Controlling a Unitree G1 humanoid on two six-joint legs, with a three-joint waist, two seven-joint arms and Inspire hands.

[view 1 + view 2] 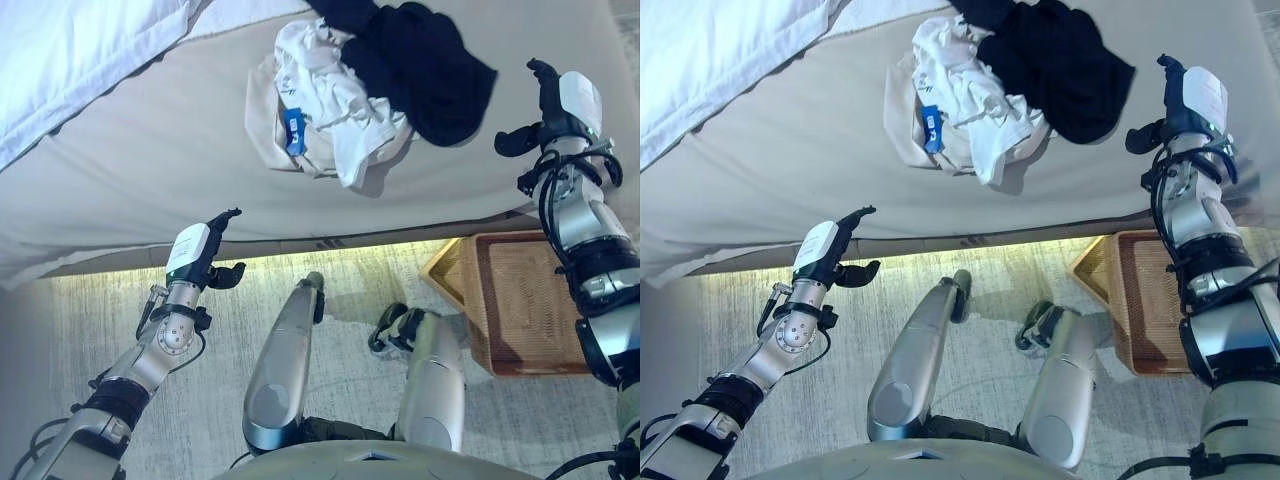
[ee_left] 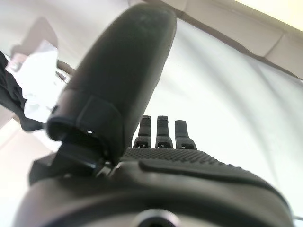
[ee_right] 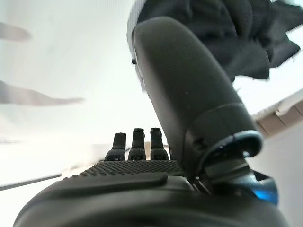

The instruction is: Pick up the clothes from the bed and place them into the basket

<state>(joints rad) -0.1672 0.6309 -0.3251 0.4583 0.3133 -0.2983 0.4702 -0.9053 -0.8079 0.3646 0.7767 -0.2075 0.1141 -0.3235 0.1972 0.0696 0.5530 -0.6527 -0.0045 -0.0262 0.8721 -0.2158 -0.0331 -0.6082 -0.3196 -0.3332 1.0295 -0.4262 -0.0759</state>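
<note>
Presently, a heap of clothes lies on the grey-sheeted bed (image 1: 150, 150): a crumpled white garment (image 1: 330, 110) with a small blue label, and a dark navy garment (image 1: 425, 65) partly overlapping it on the robot's right. Neither hand touches the heap. The right hand (image 1: 560, 105) is raised over the bed's edge, just beside the dark garment, fingers straight and thumb held apart, holding nothing. The left hand (image 1: 205, 255) hovers at the near bed edge, well apart from the clothes, fingers likewise extended and empty. A rectangular tan woven basket (image 1: 520, 300) sits on the pale carpet (image 1: 100, 310) below the right arm. A white duvet (image 1: 70, 50) covers the bed's far left corner.
</note>
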